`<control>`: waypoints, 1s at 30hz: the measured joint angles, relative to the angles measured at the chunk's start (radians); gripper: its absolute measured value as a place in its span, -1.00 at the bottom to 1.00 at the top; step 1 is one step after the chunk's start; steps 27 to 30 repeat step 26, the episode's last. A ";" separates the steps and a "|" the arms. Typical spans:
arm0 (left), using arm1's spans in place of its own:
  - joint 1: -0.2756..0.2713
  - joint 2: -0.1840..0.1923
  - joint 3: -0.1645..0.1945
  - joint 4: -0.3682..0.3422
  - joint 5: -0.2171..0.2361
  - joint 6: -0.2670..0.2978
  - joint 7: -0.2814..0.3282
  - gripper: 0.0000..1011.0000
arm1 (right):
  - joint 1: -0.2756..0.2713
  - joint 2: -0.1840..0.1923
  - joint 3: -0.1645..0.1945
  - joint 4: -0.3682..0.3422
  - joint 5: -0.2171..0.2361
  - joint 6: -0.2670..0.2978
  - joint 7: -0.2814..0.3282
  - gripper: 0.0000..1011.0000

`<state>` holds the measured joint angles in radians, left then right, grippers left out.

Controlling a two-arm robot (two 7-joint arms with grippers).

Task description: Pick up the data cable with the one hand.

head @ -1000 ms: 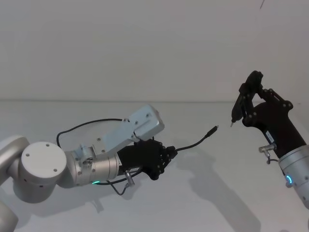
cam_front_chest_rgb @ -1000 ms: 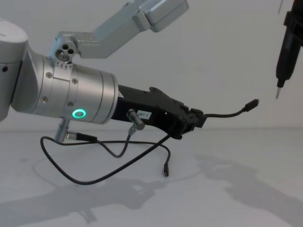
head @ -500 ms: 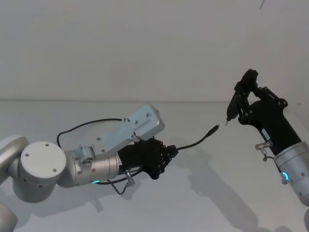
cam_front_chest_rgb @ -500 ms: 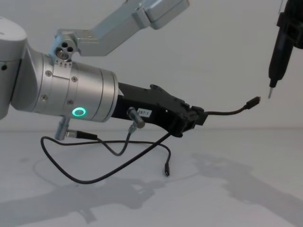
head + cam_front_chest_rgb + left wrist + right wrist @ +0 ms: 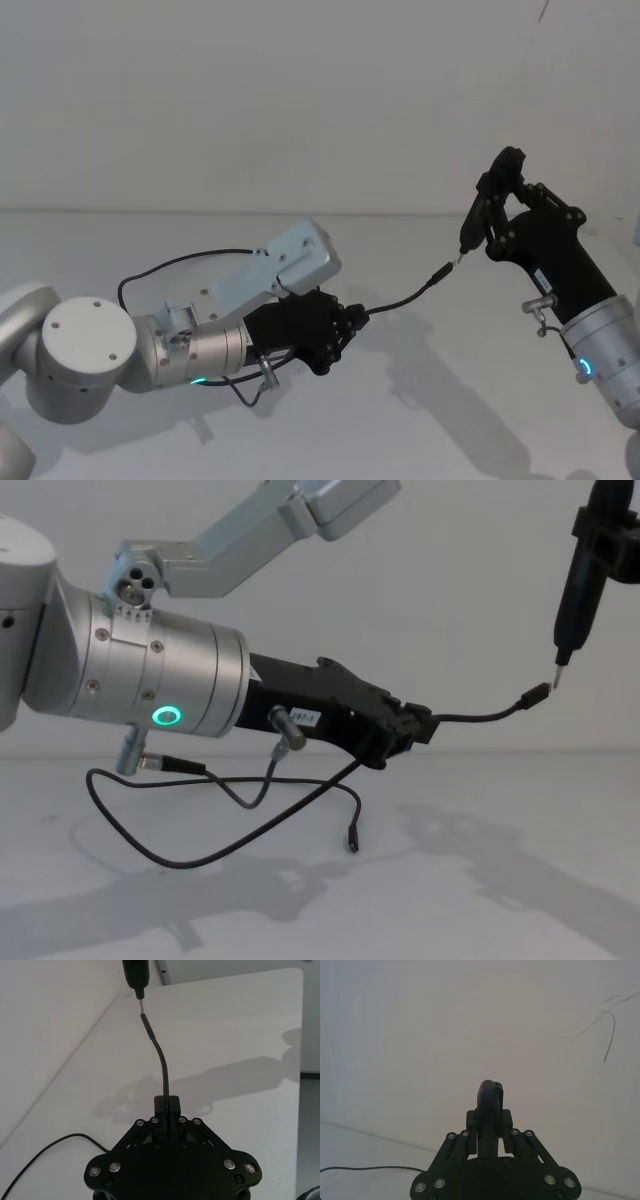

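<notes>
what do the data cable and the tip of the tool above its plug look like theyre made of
The data cable, held by the left gripper, looks like matte black rubber or plastic: it bends in smooth curves and droops. The tool in the right gripper looks like matte black plastic, and its thin tip shines pale, probably metal.

Slim black tool (image 5: 580, 590) at upper right, held upright with a slight tilt, thin metal tip pointing down, well above the table. Seen end-on in the right wrist view as a rounded black stub. White table (image 5: 450, 400), matte and plain, meeting a white wall (image 5: 300, 100) along a faint horizontal seam. Soft grey shadows (image 5: 480, 840) spread across the tabletop. Short grey wire (image 5: 262, 780) with a silver metal plug (image 5: 288, 730), hanging in a shallow loop off the table surface. Thin dark curved line (image 5: 608, 1035) high on the wall at the right.
</notes>
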<state>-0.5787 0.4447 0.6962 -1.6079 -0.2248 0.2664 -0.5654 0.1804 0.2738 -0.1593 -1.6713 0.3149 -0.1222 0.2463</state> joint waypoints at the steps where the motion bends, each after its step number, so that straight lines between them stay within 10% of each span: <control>1: 0.000 0.000 0.000 0.000 0.000 0.000 0.000 -0.93 | 0.000 -0.001 0.000 0.000 0.000 0.001 0.001 -0.45; 30: 0.000 0.000 0.000 0.000 0.000 -0.001 0.000 -0.93 | 0.002 -0.013 0.004 -0.006 -0.001 0.019 0.017 -0.45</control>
